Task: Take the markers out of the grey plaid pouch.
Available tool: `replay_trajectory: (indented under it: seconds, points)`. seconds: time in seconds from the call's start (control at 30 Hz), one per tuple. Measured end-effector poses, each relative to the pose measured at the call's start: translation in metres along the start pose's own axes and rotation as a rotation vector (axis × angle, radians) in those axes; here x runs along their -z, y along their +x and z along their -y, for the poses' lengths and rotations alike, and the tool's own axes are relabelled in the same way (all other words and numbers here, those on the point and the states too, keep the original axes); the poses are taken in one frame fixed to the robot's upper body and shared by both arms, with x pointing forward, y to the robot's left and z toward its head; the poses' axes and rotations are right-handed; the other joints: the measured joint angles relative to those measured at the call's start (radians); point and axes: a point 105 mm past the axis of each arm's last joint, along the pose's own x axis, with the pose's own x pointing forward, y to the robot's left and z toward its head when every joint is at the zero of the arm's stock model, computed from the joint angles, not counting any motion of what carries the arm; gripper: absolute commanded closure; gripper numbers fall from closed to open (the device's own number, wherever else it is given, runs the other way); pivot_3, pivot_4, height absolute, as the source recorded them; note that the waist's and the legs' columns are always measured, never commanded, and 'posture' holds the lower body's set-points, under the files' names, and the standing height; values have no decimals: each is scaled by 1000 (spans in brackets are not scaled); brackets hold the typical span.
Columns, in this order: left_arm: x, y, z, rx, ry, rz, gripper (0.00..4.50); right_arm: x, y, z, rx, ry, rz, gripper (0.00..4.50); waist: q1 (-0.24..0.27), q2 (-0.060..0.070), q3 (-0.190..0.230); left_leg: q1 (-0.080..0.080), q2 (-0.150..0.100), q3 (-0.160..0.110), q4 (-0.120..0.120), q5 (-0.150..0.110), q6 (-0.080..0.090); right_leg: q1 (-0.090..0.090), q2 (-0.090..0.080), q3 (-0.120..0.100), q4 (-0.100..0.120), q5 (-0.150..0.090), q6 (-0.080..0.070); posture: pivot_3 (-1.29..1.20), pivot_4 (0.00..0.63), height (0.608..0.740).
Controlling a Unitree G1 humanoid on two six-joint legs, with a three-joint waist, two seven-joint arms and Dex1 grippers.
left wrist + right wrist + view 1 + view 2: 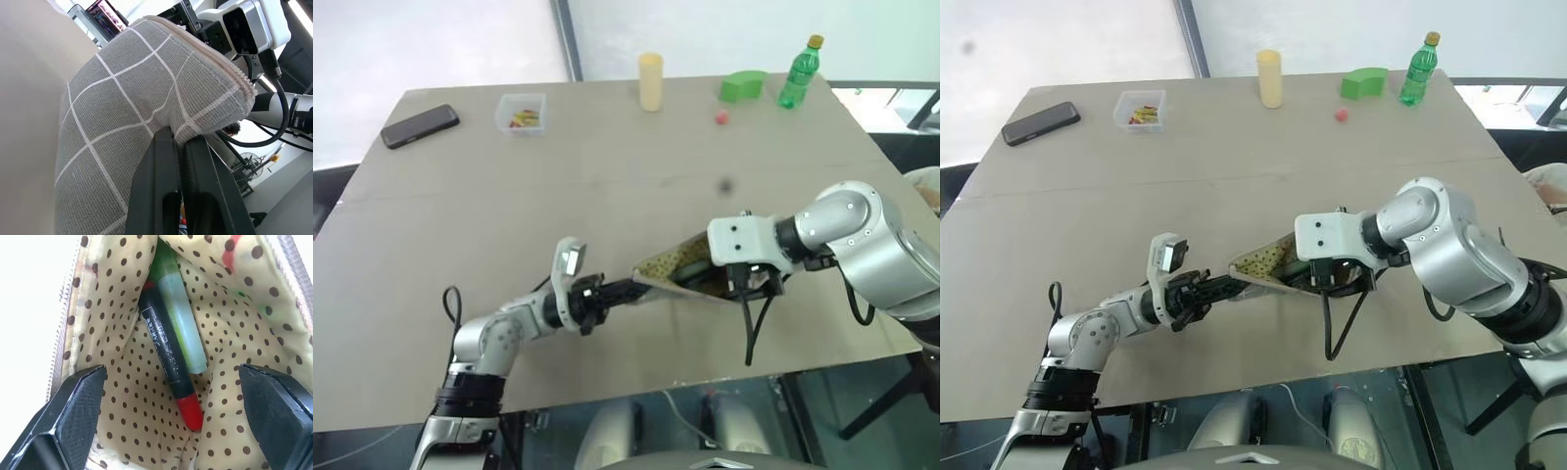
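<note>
With the left gripper [182, 147] clenched on the grey plaid pouch [677, 269] and the right gripper [171, 396] spread inside, its jaws could pinch lining instead of the black marker [168, 367].

Looks like a lab or test room: a bare table [607, 157] set with odd props, cables hung underneath.

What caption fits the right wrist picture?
Open right gripper poised over two markers, black marker and green marker, lying inside the pouch.

Left hand [182, 147] pinched closed; right hand [171, 416] spread wide.
</note>
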Motion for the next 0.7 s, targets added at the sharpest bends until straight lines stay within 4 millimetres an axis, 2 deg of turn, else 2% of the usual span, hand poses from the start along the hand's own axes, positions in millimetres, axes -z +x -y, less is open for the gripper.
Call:
replay_trajectory:
  seconds: [0.17,0.43,0.47,0.5,0.6,0.7]
  points:
    - [-1,1,-5,-26,-4,14,4500,2,36,5,56,-83,8,79,-1,0,0,0,0,1,0,0,0,-1,0,1,1,0,0,0,150,740]
    - [1,2,-9,-52,6,18,4500,10,45,3,86,-135,-19,79,-1,0,0,0,0,1,1,1,-1,0,0,1,1,0,0,0,150,740]
    - [1,2,-9,-55,7,19,4500,11,45,2,84,-138,-24,595,-1,0,0,0,0,1,1,1,-1,0,0,1,1,0,0,0,150,740]
    - [1,2,-10,-58,10,21,4500,12,44,1,80,-140,-33,820,0,0,0,1,0,1,1,1,-1,0,0,1,2,0,0,0,150,740]
    - [0,0,-11,-69,25,30,4500,19,42,-1,68,-136,-58,2175,0,0,0,1,0,1,1,1,-1,0,0,1,2,0,0,0,150,740]
    - [-1,0,-11,-71,34,36,4500,20,43,0,74,-155,-65,2175,0,0,0,1,0,1,1,1,-1,0,0,1,2,0,0,0,150,740]
